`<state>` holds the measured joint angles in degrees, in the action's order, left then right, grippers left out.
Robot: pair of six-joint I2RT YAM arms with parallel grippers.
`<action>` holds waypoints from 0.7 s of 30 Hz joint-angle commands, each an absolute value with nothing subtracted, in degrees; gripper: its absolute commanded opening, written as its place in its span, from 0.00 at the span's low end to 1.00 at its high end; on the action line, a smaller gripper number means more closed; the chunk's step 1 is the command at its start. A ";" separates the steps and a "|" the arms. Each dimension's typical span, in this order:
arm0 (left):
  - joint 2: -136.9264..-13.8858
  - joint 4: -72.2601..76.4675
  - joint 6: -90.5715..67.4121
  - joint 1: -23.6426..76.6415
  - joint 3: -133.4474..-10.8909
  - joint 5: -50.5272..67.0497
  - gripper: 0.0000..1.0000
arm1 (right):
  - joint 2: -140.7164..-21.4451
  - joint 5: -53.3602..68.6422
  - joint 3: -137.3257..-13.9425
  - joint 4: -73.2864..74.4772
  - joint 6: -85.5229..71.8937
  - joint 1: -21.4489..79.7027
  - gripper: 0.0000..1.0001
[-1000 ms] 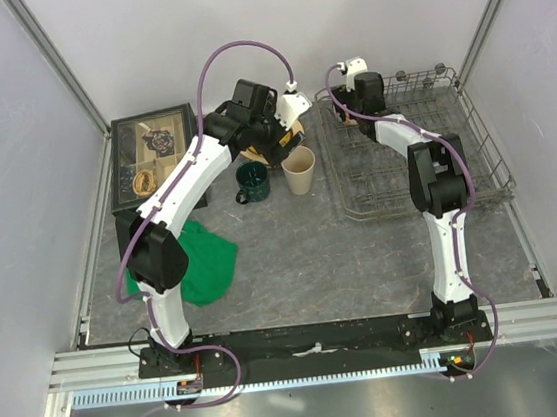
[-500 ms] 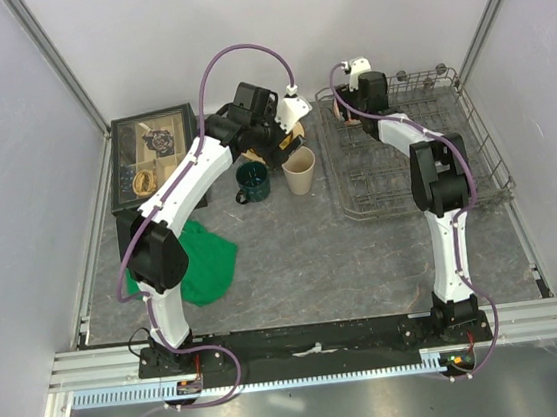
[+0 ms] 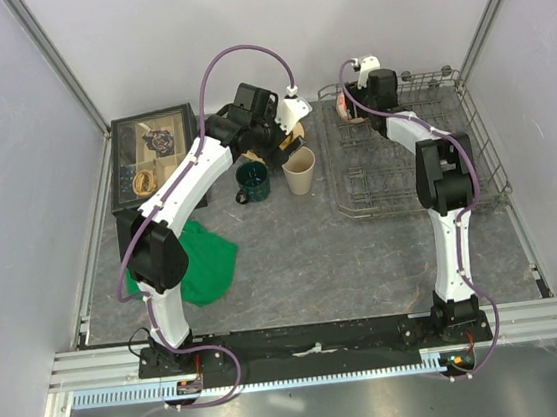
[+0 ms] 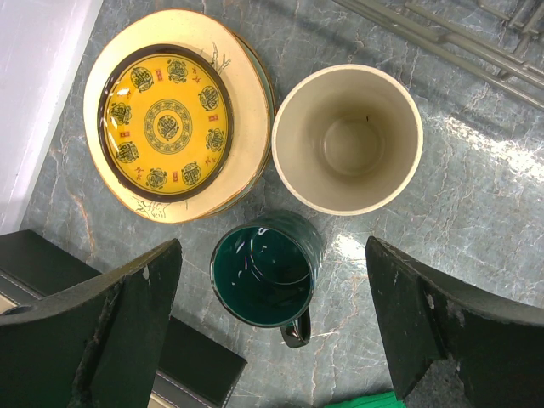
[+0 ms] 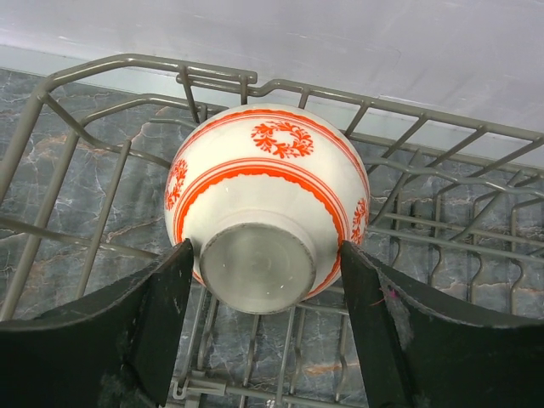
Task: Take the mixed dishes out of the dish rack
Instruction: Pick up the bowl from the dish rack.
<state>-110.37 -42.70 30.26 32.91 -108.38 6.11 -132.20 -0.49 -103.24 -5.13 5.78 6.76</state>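
Note:
The dish rack stands at the back right. A red-and-white bowl lies in its far left corner, foot toward the camera; it also shows in the top view. My right gripper is open, one finger close against each side of the bowl. On the table left of the rack are stacked plates, the top one with a yellow centre, a beige cup and a dark green mug. My left gripper hangs open and empty above the mug.
A black box with a glass lid sits at the back left, its corner near the mug. A green cloth lies by the left arm. White walls close in the back and sides.
My right arm has barely moved, with its fingers around the bowl. The left arm has barely moved.

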 commanded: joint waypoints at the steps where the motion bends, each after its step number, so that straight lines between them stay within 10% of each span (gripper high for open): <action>1: -109.77 -40.69 28.74 32.96 -108.63 6.06 0.95 | -133.42 2.63 -105.82 -5.71 4.75 6.42 0.76; 21: -109.95 -40.69 28.65 32.96 -108.19 6.77 0.95 | -133.95 2.90 -105.73 -4.22 4.83 6.42 0.65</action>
<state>-110.37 -42.70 30.24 32.91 -108.36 6.13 -132.35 1.54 -104.33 -3.77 5.58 6.20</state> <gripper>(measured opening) 0.951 0.656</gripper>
